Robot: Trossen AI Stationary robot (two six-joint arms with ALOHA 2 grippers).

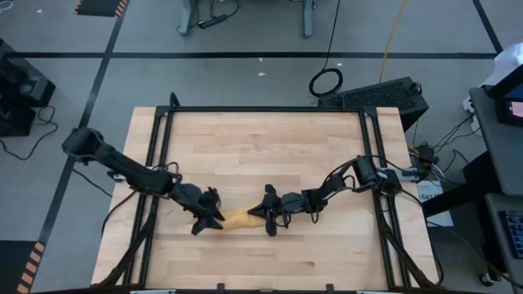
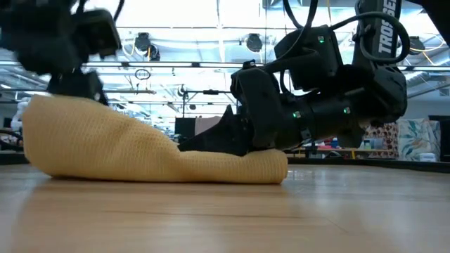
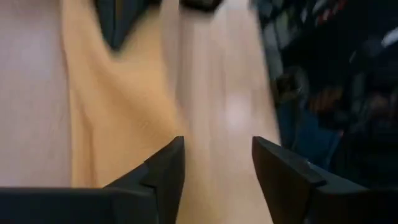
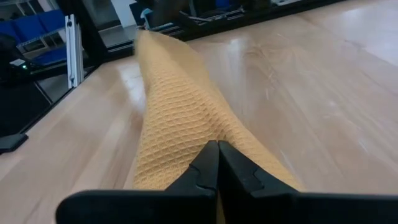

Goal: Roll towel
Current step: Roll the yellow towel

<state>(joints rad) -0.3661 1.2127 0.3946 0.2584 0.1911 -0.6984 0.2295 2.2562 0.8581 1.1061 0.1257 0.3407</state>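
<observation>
On a pale wooden desk (image 1: 261, 155), the mustard-yellow towel (image 1: 237, 218) lies gathered into a long, narrow bundle stretched between the two arms — no flat spread of cloth is visible around it, but no roll has been formed yet. From desk height the bundle is uneven: bulkier at the left tool's end, tapering to a low, thin end at the right tool.

The right tool (image 4: 217, 163) sits at that thin end with its fingers pressed together, tips down against the waffle-weave cloth; whether they pinch a fold of it or simply press on top cannot be told from its own camera. The left tool (image 3: 217, 168) stands at the thicker end with its fingers narrowly parted and nothing between them — bare wood shows in the gap, and the towel lies just beside one finger, apparently released.

What seems left is the rolling itself, with the left tool taking hold of the towel again. Whether the bundle would hold its shape unaided is a judgement the pictures do not settle.
</observation>
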